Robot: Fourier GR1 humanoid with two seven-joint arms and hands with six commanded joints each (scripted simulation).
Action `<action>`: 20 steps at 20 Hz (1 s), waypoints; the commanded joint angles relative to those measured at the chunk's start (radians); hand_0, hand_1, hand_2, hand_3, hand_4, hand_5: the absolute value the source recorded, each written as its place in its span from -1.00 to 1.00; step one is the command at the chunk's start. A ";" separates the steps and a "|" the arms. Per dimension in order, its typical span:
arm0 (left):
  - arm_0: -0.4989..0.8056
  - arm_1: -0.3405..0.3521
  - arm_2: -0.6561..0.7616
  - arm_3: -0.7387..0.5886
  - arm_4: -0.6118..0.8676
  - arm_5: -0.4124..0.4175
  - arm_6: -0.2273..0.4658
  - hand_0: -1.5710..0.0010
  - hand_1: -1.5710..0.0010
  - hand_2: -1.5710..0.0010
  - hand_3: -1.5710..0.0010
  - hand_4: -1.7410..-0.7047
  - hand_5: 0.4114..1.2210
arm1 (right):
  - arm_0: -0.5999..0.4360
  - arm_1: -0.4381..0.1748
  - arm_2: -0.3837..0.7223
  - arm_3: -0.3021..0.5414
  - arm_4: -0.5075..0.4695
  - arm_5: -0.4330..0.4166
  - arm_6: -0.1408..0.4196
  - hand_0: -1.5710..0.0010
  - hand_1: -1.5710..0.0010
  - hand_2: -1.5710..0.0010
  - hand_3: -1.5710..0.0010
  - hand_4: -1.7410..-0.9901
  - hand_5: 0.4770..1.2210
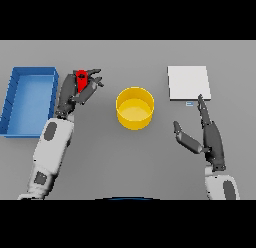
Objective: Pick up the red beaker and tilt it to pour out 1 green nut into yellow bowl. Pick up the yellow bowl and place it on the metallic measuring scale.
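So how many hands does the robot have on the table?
2. The left hand is curled around the red beaker, beside the blue bin. The right hand is open, below the scale.

Lighting: even, diffuse, moderately bright; no evident source direction. Shadows: faint, soft darkening on the grey table (130,157) beside the yellow bowl (135,108). Glare: none; the metallic measuring scale (188,83) read flat pale. Edge distortion: none seen.

Matt grey table (125,157), smooth glossy-looking yellow bowl (135,108), plain matt blue tray (30,99), pale flat-finished metallic scale (188,83), smooth red beaker (81,80)
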 commanded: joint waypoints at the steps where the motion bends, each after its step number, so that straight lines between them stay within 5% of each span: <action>1: -0.006 0.013 -0.026 -0.013 -0.026 -0.001 0.030 -0.98 -0.98 -0.98 -0.97 -0.96 0.74 | -0.009 -0.001 -0.003 0.006 -0.002 0.000 0.003 1.00 1.00 1.00 1.00 0.28 -0.51; 6: -0.061 0.101 -0.161 -0.047 -0.158 -0.049 0.172 -0.99 -0.99 -0.99 -0.99 -0.98 0.76 | 0.002 0.001 0.014 -0.012 0.026 -0.008 0.000 1.00 1.00 1.00 1.00 0.29 -0.47; 11: -0.118 0.146 -0.219 -0.012 -0.215 -0.068 0.230 -0.99 -0.99 -0.99 -0.99 -0.99 0.74 | -0.010 0.001 0.013 -0.011 0.026 -0.006 0.032 1.00 1.00 1.00 1.00 0.30 -0.45; 20: -0.276 0.242 -0.523 0.055 -0.552 -0.119 0.354 -1.00 -1.00 -1.00 -1.00 -1.00 0.88 | 0.005 0.008 0.019 -0.029 0.014 0.006 0.040 1.00 1.00 1.00 1.00 0.25 -0.40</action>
